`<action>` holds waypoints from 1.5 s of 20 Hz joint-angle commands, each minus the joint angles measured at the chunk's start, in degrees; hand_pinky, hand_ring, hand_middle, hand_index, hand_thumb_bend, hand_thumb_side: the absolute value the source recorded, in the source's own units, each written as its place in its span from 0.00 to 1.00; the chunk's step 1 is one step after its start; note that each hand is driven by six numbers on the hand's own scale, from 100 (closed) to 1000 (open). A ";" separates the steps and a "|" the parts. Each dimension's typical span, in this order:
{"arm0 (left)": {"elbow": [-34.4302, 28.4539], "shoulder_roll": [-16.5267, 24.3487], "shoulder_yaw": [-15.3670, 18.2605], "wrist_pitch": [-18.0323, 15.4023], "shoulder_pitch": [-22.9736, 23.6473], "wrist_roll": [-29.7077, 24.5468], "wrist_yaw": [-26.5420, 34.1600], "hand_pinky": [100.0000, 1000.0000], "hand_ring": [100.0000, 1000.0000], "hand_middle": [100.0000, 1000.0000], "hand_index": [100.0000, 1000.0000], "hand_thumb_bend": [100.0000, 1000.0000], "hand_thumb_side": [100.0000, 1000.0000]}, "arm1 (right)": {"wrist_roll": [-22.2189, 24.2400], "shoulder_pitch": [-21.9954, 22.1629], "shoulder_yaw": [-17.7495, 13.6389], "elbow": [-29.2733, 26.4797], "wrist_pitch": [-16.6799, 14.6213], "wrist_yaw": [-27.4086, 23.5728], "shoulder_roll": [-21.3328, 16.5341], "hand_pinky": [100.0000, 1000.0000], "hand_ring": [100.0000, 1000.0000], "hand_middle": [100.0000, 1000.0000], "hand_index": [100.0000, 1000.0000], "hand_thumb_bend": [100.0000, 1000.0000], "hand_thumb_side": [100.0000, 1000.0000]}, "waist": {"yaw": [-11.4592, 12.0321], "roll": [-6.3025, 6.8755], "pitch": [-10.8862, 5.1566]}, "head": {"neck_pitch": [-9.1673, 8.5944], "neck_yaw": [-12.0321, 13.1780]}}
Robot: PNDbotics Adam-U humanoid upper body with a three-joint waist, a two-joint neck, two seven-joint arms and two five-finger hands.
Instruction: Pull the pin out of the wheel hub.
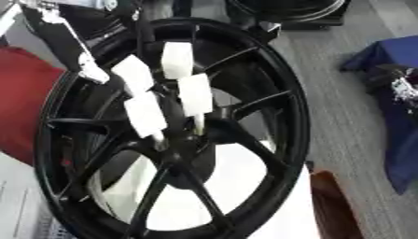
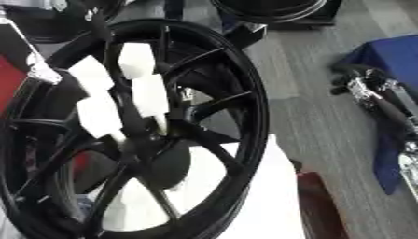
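At the wheel hub (image 1: pixel 176 154), white blocks on pins, left robot hand (image 1: pixel 159 88) beside them.

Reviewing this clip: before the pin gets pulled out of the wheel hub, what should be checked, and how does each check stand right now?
1. Left hand at the work: ok. The silver-and-black left hand sits over the upper-left part of the black spoked wheel.
2. Pin located: cannot tell. A thin pale stub shows just below a white block and may be the pin.
3. Hold on the pin: cannot tell.
4. Wheel steady: cannot tell. It stands tilted, and its support is hidden.
5. Right hand clear: ok. The silver-and-black right hand is off to the right by the blue cloth, apart from the wheel.
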 commanded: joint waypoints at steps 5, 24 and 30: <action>0.90 0.47 0.06 -6.67 -1.16 -5.71 -0.99 0.79 0.75 0.69 0.80 0.45 0.21 | -0.04 -0.58 -0.19 -0.47 -0.01 -0.29 -0.72 0.97 0.69 0.63 0.78 0.00 0.59 | -0.19 -0.17 -0.85 | -0.13 0.33; 0.11 0.63 -2.05 -5.44 -0.03 -5.71 5.20 0.70 0.56 0.36 0.49 0.23 0.00 | -0.90 -0.04 -0.53 0.24 0.28 -0.40 0.01 0.97 0.69 0.63 0.78 0.00 0.61 | -0.46 -0.19 -0.66 | 0.38 1.20; -0.15 0.99 -1.23 -3.62 0.08 -5.71 6.06 0.69 0.54 0.31 0.43 0.24 0.00 | -0.99 0.05 -0.56 0.54 0.36 -0.40 0.24 0.97 0.69 0.63 0.78 0.00 0.61 | -0.45 -0.24 -0.66 | 0.54 1.18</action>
